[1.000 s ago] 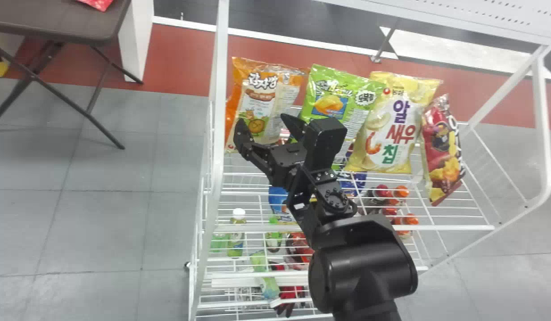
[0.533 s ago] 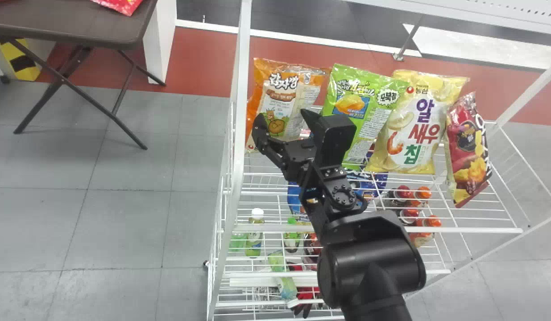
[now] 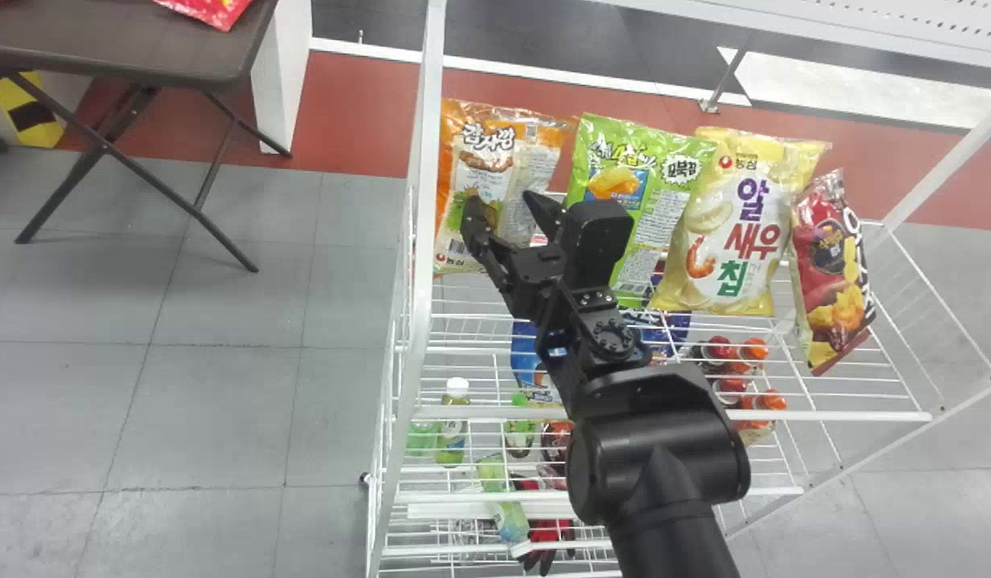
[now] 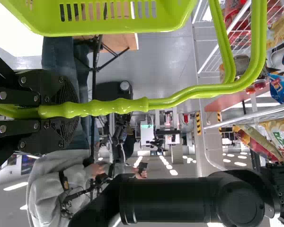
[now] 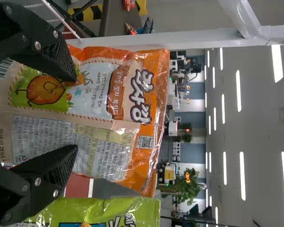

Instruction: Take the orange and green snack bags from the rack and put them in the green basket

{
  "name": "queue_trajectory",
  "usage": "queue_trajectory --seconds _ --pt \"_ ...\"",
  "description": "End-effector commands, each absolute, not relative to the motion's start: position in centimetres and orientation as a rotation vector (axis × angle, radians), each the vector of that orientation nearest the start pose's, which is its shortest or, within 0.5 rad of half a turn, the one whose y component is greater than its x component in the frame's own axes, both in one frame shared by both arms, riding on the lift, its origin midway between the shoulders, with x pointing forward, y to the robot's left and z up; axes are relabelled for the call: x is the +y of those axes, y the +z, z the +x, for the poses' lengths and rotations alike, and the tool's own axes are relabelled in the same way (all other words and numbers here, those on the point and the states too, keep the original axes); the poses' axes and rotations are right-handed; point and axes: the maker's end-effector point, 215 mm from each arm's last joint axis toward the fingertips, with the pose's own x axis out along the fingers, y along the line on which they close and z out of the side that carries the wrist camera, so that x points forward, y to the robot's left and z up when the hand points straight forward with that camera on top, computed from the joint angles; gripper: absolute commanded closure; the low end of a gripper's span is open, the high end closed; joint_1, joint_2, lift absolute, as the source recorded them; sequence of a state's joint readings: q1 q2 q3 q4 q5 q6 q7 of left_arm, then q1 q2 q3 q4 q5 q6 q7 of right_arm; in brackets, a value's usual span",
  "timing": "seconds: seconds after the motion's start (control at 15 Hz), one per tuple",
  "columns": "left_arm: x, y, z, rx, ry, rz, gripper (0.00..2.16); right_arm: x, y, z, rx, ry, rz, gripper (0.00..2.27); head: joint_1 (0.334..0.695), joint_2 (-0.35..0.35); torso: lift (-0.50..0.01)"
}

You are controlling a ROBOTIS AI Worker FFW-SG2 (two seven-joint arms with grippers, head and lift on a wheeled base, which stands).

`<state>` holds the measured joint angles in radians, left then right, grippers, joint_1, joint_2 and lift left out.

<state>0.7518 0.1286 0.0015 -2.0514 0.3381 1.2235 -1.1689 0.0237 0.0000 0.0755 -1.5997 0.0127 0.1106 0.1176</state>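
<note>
I'm hovering my right gripper (image 3: 501, 200), fingers parted, by the orange snack bag (image 3: 456, 172) and clasping the green basket's (image 4: 104, 26) handle (image 4: 118, 107) with my left gripper (image 4: 72, 109).

The right gripper (image 3: 501, 202) hides part of the orange snack bag (image 3: 495, 172); its arm partly covers a blue packet (image 3: 526, 353). Wrist views' edges cut off the green basket (image 4: 109, 28) and green snack bag (image 5: 102, 208).

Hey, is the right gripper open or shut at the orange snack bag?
Open: the right gripper has its fingers spread wide, and the orange snack bag shows through the gap.
</note>
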Motion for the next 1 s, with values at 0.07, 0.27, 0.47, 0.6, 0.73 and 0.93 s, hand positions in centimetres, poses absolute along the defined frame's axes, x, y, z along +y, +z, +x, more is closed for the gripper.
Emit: queue_trajectory --seconds 0.07,0.27,0.47,0.6,0.73,0.93 --pt "2.1 -47.6 7.5 1.217 -1.098 -1.051 2.15 -15.6 -36.3 57.5 0.089 0.208 -0.007 2.25 0.695 -0.235 0.000" --pt "2.0 -47.6 7.7 1.215 -1.100 -1.046 2.15 -16.0 -35.0 56.1 0.066 0.222 -0.002 2.25 0.695 -0.237 0.000" --pt "1.9 -47.4 7.8 1.208 -1.107 -1.044 2.15 -16.8 -34.3 54.6 0.053 0.223 0.010 2.25 0.695 -0.258 0.000" --pt "1.7 -47.2 7.7 1.208 -1.116 -1.043 2.15 -17.2 -33.8 53.2 0.047 0.233 0.028 2.25 0.695 -0.271 0.000" --pt "1.7 -47.1 7.4 1.209 -1.119 -1.044 2.15 -16.8 -33.2 51.4 0.039 0.258 0.045 2.25 0.695 -0.282 0.000" --pt "1.6 -46.8 7.2 1.204 -1.126 -1.040 2.15 -16.5 -32.5 48.9 0.029 0.296 0.054 2.25 0.695 -0.295 0.000"
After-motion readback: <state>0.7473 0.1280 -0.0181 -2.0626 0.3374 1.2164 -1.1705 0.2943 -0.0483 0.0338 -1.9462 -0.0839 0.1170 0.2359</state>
